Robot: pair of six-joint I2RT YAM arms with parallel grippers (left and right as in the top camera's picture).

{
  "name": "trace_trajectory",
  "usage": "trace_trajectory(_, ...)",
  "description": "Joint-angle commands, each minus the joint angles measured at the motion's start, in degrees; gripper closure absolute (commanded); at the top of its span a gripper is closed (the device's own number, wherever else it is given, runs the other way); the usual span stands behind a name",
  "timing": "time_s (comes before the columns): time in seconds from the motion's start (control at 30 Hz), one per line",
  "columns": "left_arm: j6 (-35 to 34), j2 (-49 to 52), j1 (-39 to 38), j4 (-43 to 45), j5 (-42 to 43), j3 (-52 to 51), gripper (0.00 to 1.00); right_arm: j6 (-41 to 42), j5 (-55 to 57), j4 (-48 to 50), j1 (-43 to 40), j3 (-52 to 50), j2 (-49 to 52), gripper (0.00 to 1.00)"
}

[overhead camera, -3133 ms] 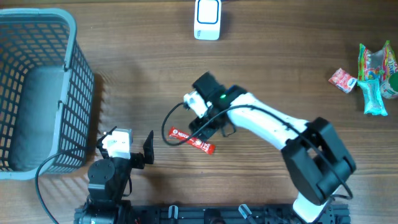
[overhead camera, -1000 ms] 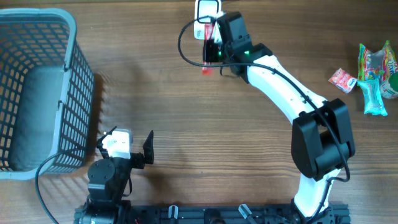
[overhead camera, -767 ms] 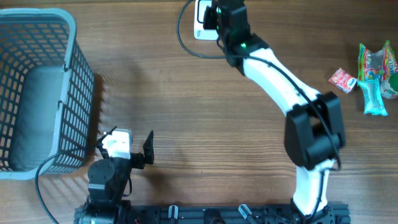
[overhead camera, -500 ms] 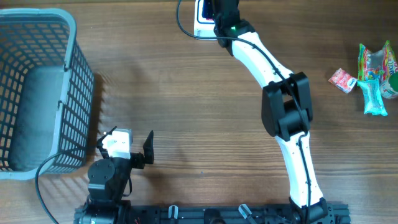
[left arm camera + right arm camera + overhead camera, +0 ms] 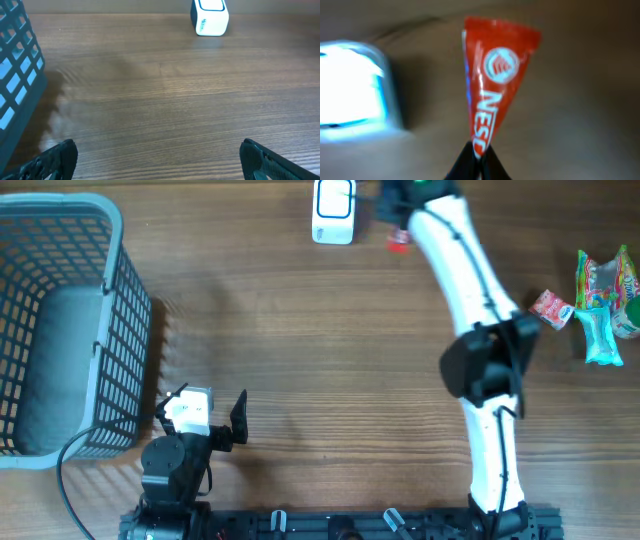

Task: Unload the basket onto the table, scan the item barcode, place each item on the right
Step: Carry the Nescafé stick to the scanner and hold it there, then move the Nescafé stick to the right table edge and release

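My right gripper [image 5: 478, 152] is shut on the lower end of a red sachet [image 5: 492, 75] with white lettering, which stands up from the fingers in the blurred right wrist view. Overhead, only the sachet's red tip [image 5: 398, 242] shows at the far edge, just right of the white barcode scanner [image 5: 333, 210]; the right gripper itself is cut off by the top of that view. The scanner [image 5: 352, 85] glows pale blue left of the sachet. My left gripper [image 5: 160, 160] is open and empty near the table's front; the scanner [image 5: 210, 17] stands far ahead of it.
A grey mesh basket [image 5: 60, 320] occupies the left side of the table, its wall [image 5: 15, 75] close to my left gripper. Several colourful snack packets [image 5: 600, 300] lie at the right edge. The white right arm [image 5: 470, 310] stretches across the table's right half.
My right arm has swung the sachet from in front of the scanner to its right side. The left arm has not moved.
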Motion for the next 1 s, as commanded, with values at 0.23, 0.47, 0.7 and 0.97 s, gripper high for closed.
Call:
trace_trajectory(0.23, -0.35, -0.28, -0.15, 0.37, 0.46, -0.28, 0.00, 15.78, -0.57, -22.73, -31.82, -0.33, -3.43, 0.96)
trace_trajectory(0.47, -0.35, -0.28, -0.15, 0.37, 0.46, -0.28, 0.00, 15.91, -4.13, -16.59, -35.63, -0.50, -2.73, 0.96)
trace_trajectory(0.7, -0.35, -0.28, -0.15, 0.37, 0.46, -0.28, 0.00, 14.51, -12.35, 3.13, -31.95, -3.56, 3.41, 0.96)
trace_trajectory(0.97, -0.35, -0.28, -0.15, 0.37, 0.46, -0.28, 0.00, 12.72, -5.73, 4.59, -31.26, -3.93, 10.93, 0.81)
